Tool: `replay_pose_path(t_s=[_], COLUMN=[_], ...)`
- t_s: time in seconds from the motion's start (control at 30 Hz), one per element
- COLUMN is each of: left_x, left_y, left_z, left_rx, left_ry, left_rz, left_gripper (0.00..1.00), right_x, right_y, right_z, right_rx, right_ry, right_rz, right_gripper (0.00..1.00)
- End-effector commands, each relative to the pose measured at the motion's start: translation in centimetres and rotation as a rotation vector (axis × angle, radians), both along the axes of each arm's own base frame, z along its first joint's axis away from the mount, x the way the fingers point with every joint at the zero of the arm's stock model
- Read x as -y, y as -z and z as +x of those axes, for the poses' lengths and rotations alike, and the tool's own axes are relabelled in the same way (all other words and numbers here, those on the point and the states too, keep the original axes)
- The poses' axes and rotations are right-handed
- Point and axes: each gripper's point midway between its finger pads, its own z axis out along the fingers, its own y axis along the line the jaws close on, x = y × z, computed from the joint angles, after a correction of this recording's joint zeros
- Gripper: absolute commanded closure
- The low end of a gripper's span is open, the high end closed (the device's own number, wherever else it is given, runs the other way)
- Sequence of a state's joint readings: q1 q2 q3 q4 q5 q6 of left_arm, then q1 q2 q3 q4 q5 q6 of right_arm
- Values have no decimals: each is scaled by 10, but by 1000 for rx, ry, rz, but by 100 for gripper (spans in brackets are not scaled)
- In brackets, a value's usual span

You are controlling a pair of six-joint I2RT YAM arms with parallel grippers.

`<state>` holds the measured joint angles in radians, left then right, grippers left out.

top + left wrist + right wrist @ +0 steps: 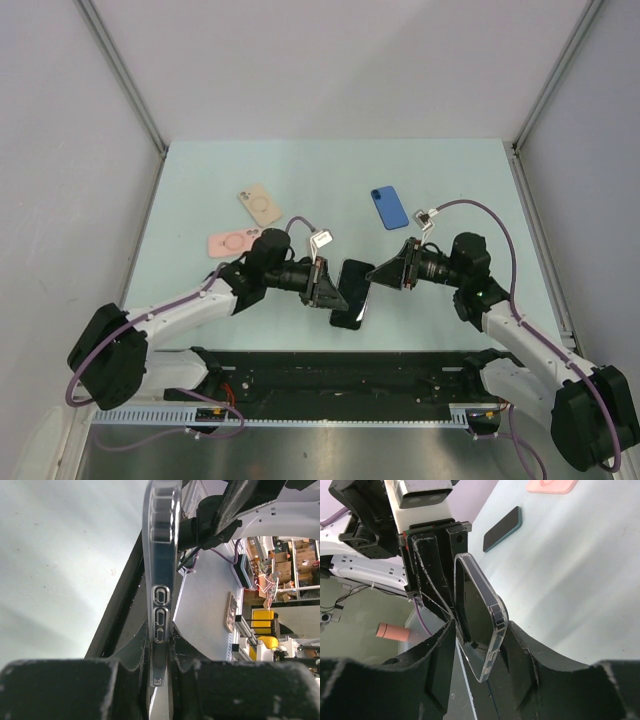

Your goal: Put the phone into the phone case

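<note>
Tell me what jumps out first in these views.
The two arms meet over the near middle of the table: the left gripper is clamped on a clear phone case held roughly flat with a dark phone inside, and the right gripper straddles its other end. Behind them lie a beige case, a pink case and a blue case.

I see phone between left gripper and right gripper, far case and near case on table behind left, second phone behind right.
</note>
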<state>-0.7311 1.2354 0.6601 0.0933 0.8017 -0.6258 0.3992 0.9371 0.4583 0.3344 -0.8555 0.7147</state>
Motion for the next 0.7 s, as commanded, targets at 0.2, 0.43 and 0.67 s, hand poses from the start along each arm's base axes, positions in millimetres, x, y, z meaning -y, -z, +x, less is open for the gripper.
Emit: replay_pose_path(t_s=[0.2, 0.43, 0.67], left_x=[2, 2, 2], left_y=[-41, -55, -43], left_z=[-1, -4, 3], left_rx=[33, 46, 19], left_ry=[-49, -41, -87], left_rz=[-163, -234, -181], left_gripper=[100, 100, 100], right_x=[-7, -11, -14], right_y=[-29, -21, -12], right_z=[-18, -18, -9], right_rx=[68, 1, -20], right_ry=[-100, -87, -36], right_rz=[68, 100, 78], right_gripper=[49, 46, 61])
